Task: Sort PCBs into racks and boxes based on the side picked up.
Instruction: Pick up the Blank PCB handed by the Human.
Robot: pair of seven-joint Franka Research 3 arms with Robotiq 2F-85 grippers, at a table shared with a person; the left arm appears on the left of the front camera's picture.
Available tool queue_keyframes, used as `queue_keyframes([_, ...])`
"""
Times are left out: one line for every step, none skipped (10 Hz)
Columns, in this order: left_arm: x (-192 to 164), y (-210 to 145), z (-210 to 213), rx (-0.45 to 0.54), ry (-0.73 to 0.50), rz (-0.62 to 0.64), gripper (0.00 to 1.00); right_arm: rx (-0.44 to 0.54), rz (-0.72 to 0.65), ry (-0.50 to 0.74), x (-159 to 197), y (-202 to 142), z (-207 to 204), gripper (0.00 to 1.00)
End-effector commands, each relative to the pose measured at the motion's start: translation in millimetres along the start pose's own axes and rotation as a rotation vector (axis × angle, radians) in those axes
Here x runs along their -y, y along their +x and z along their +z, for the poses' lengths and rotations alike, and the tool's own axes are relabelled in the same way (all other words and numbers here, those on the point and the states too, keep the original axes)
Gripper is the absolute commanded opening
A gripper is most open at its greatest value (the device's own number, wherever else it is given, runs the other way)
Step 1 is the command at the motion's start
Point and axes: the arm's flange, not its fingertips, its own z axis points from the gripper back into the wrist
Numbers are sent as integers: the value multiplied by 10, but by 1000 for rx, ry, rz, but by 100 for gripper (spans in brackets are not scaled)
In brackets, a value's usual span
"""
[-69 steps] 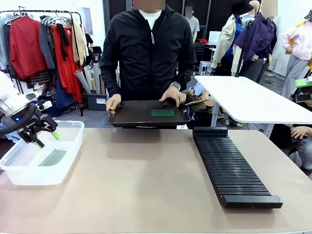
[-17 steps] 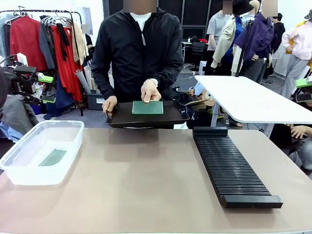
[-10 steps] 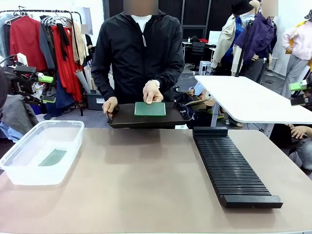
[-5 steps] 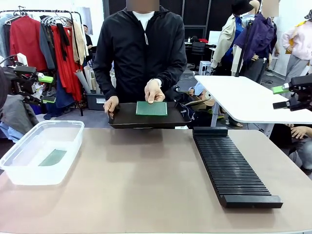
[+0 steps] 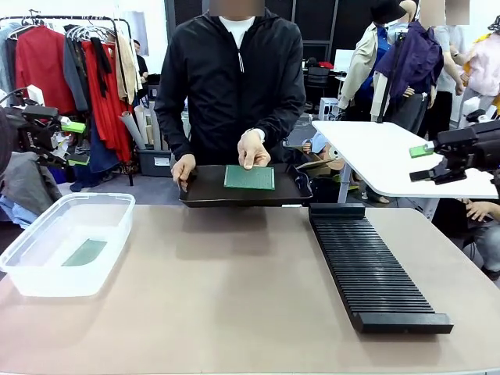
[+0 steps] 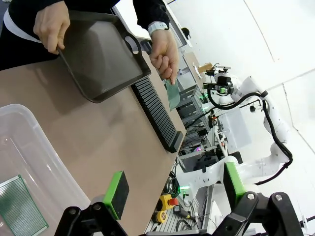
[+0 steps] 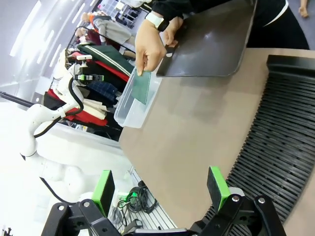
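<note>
Both robot hands wide open, empty; person's hand [image 5: 254,148] pinches PCB [image 5: 249,177] upright over tray [image 5: 205,187]

The person across the table grips a black tray [image 5: 205,190] with one hand [image 5: 183,168] and holds up a green board [image 5: 249,177] over it with the other hand [image 5: 254,148]. A second board [image 5: 84,251] lies in the clear tub [image 5: 47,281] at left. The slotted rack [image 5: 367,266] sits at right, and the right gripper [image 5: 426,162] hangs open beyond it.
</note>
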Motion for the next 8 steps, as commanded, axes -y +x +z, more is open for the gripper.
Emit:
queue_keyframes([15,4,12,8,-5,-11,100,-15,25,61,87,166,-166,100])
queue_keyframes([15,4,12,8,-5,-11,100,-35,24,80,126,221,-274,100])
queue_keyframes([15,4,12,8,-5,-11,100,-58,24,106,157,278,-398,100])
queue_keyframes([15,4,12,8,-5,-11,100,-73,17,124,196,313,-514,100])
queue_keyframes([15,4,12,8,-5,-11,100,-77,13,170,260,352,-640,100])
queue_keyframes([15,4,12,8,-5,-11,100,-80,24,204,311,392,-747,100])
queue_keyframes([15,4,12,8,-5,-11,100,-74,33,237,345,415,-846,100])
queue_keyframes([15,4,12,8,-5,-11,100,-68,44,270,395,426,-959,100])
